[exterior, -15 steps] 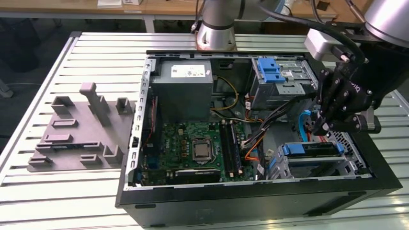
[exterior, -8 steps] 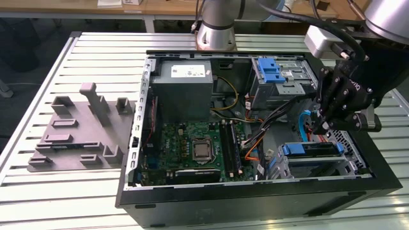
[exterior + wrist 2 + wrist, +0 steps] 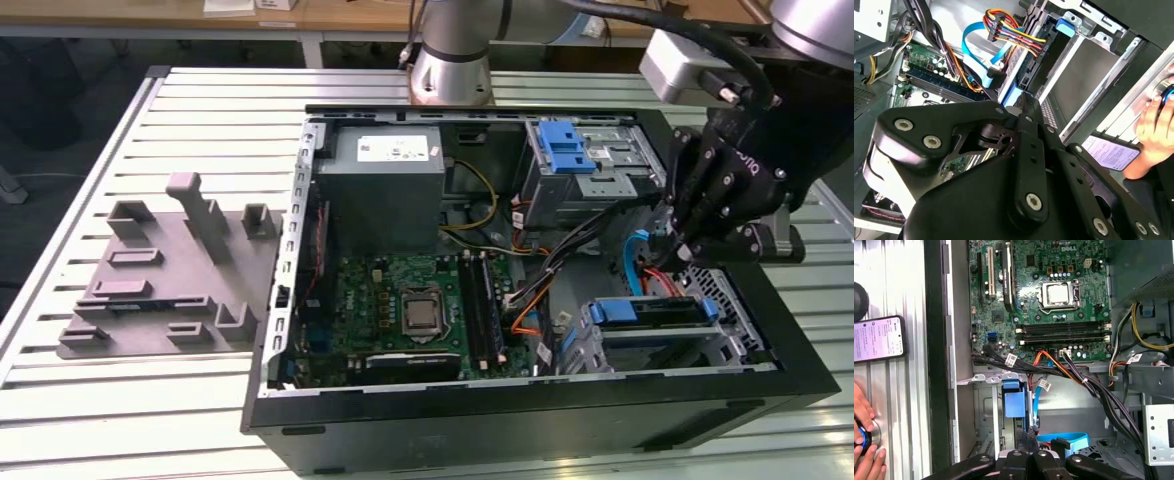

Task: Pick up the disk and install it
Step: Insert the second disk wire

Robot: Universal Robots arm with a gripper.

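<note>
Evidently the job is well along. In the exterior view the end effector (image 3: pixel 683 250) hangs over the corner of the open computer case (image 3: pixel 287 300) on the exterior view's right, just above the drive cage (image 3: pixel 727 345). A dark flat block with blue plastic on top, which I take for the disk (image 3: pixel 650 312), lies inside that cage, level with its frame. It looks seated, though I cannot confirm it is locked in or cabled.

In the second wrist view the end effector (image 3: pixel 1024 107) has its fingers drawn together with nothing between them that I can see. Beyond the tips a dark block, probably the disk (image 3: pixel 1089 75), sits in the cage between two blue tabs (image 3: pixel 1066 25). Loose cables (image 3: pixel 1009 32) hang beside it, their plugs apparently unattached. A person's hand (image 3: pixel 1154 125) rests outside the case.

In the first wrist view the end effector (image 3: pixel 1029 447) points toward a blue plastic piece (image 3: pixel 1014 402) at the cage, below the motherboard (image 3: pixel 1039 295). A phone (image 3: pixel 879 337) lies on the surface (image 3: pixel 904 410).
</note>
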